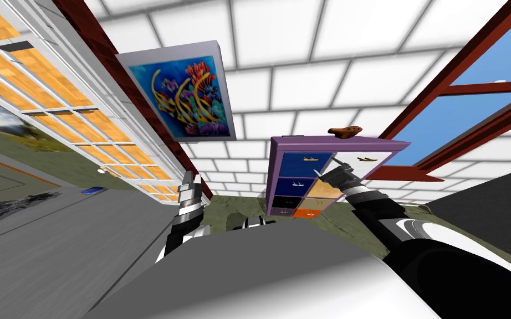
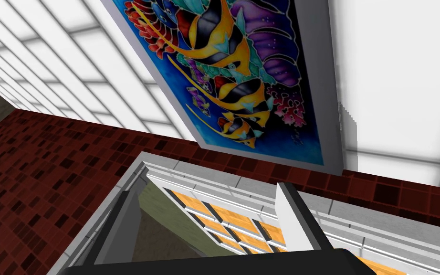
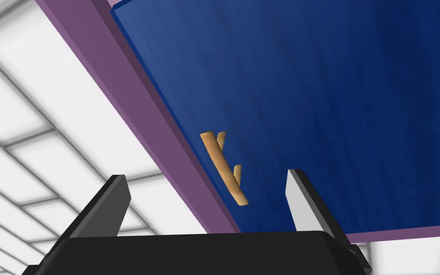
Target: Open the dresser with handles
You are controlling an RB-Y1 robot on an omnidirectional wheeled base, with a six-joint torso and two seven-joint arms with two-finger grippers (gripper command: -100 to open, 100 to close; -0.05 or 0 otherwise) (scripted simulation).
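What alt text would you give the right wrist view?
The right end effector is open, its fingers standing either side of a tan bar handle without pressing it. The handle sits on a blue drawer front in a purple frame, with a white tiled surface beyond.

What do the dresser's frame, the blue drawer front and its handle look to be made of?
The purple frame is a flat matte colour with no grain. It may be painted, and the material under it is unclear. The blue drawer front has faint lengthwise streaks like grain, so it is probably stained or painted wood, matte. The handle is a tan bar on two posts with no shine, possibly wood.
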